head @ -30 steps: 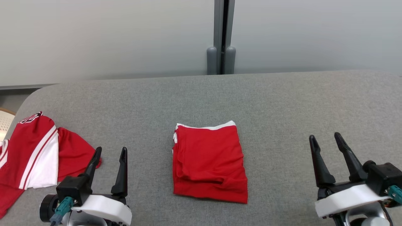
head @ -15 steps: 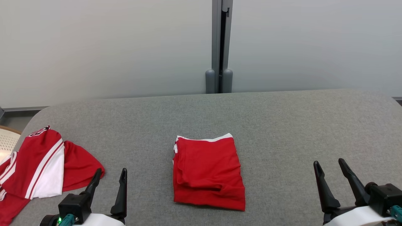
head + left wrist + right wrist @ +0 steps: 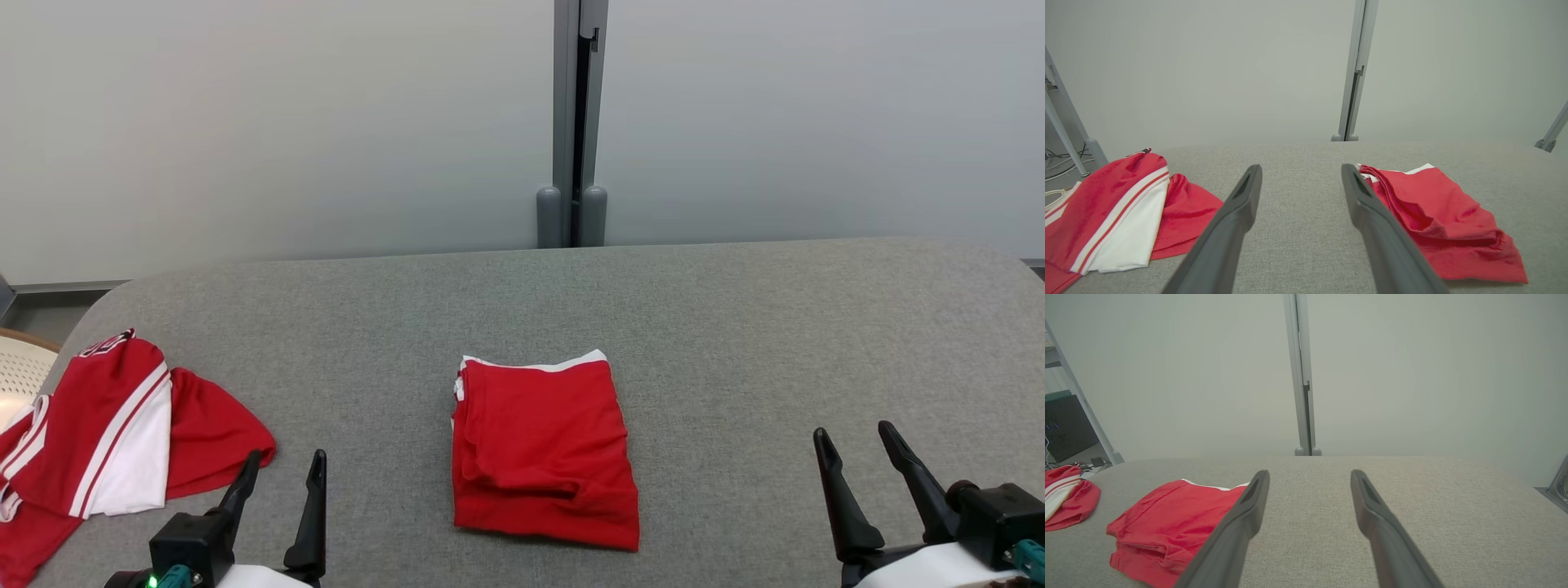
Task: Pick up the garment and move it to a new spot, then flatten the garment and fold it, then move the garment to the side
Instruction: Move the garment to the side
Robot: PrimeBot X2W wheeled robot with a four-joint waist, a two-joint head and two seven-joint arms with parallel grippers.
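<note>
Item: red garment, folded square, centre of worktop; fold judged done, sideways move pending. Left tool at 7 o'clock, right tool at 4 o'clock: both spread, empty, standing off, likely sparing the fold. Red-and-white jersey heaped at 9 o'clock.

The left pincer sits at the lower left of the head view, its two dark fingers spread apart and pointing up the frame, holding nothing. The right pincer sits at the lower right, fingers likewise spread, leaning slightly leftward, empty.
</note>
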